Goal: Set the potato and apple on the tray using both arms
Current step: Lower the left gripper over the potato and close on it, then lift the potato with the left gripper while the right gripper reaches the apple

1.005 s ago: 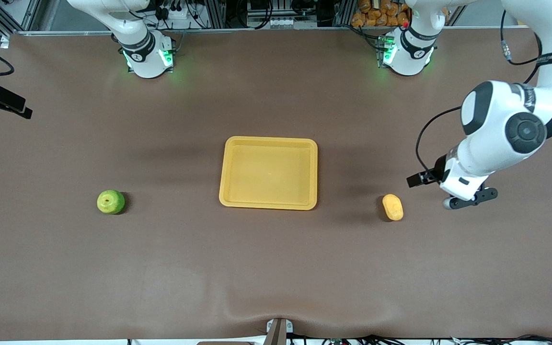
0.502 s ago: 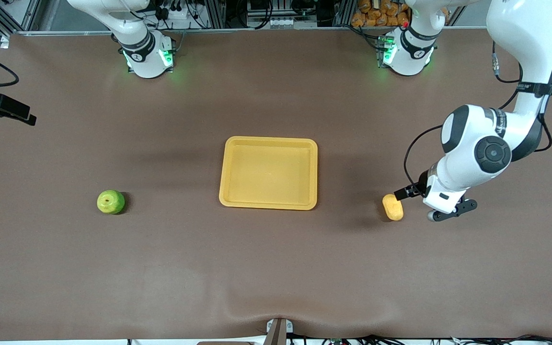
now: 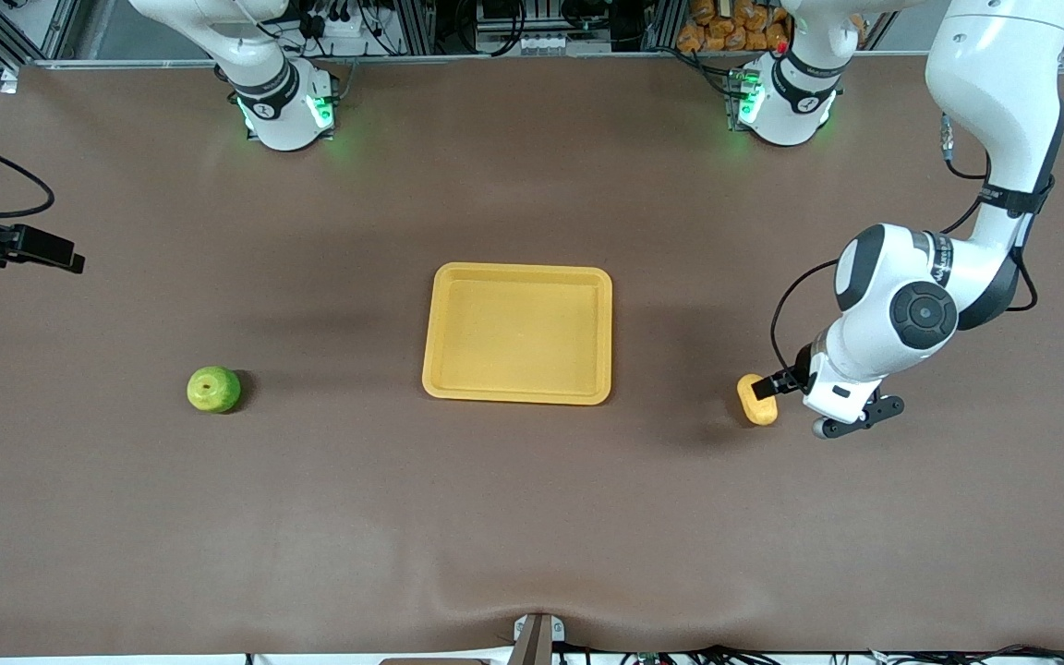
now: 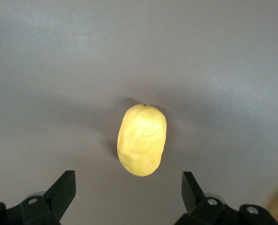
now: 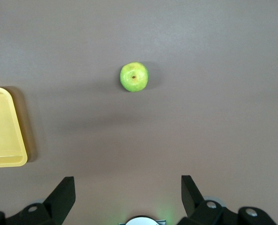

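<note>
The yellow-orange potato point(image 3: 757, 399) lies on the brown table toward the left arm's end, beside the yellow tray point(image 3: 517, 332). My left gripper point(image 4: 128, 178) hangs above the potato point(image 4: 142, 139) and a little to its side, open and empty; the potato lies ahead of its fingertips, not between them. The green apple point(image 3: 213, 389) sits toward the right arm's end. My right gripper point(image 5: 127, 182) is open and empty, high over the table's edge at that end, well away from the apple point(image 5: 134, 77). In the front view only a black part of its hand point(image 3: 29, 246) shows.
The tray holds nothing; one corner of it shows in the right wrist view point(image 5: 8, 150). The two green-lit arm bases point(image 3: 284, 106) point(image 3: 779, 100) stand along the table's back edge. The left arm's elbow point(image 3: 920, 309) hangs over the table near the potato.
The left arm has swung in toward the potato and come lower, ending still above it and a little to its side. The right hand at the table's edge has shifted slightly nearer the front camera. Potato, apple and tray have not moved.
</note>
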